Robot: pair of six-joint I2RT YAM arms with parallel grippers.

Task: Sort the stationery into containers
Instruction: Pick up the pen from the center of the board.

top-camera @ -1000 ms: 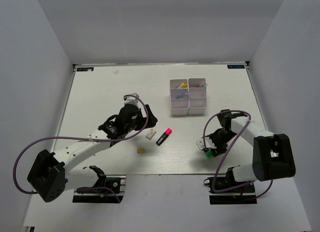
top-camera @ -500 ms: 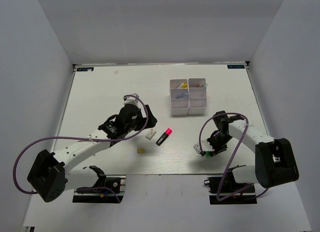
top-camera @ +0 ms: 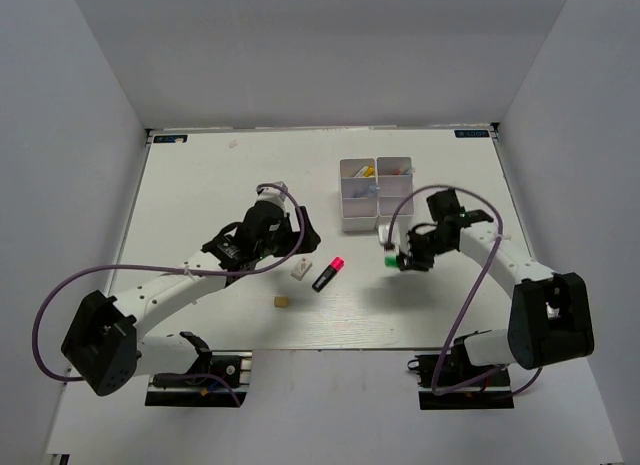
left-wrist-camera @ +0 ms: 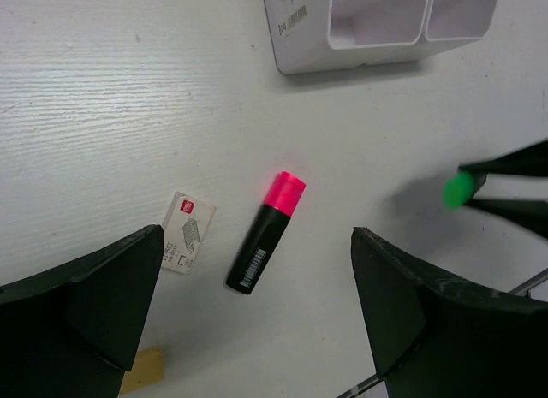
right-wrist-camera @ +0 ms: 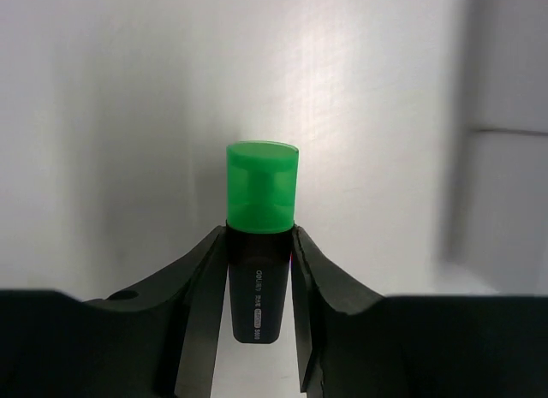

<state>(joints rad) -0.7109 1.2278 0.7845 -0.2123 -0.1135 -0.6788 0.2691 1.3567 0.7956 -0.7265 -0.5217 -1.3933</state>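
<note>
Green highlighter [right-wrist-camera: 260, 235] farther up white table [top-camera: 200, 185]

A white surface [top-camera: 200, 185] with faint wood grain is enclosed by a plain grey back wall [top-camera: 320, 55], left wall [top-camera: 60, 185] and right wall [top-camera: 580, 135]. Small dark labels mark its far left corner [top-camera: 170, 138] and far right corner [top-camera: 472, 134].
</note>
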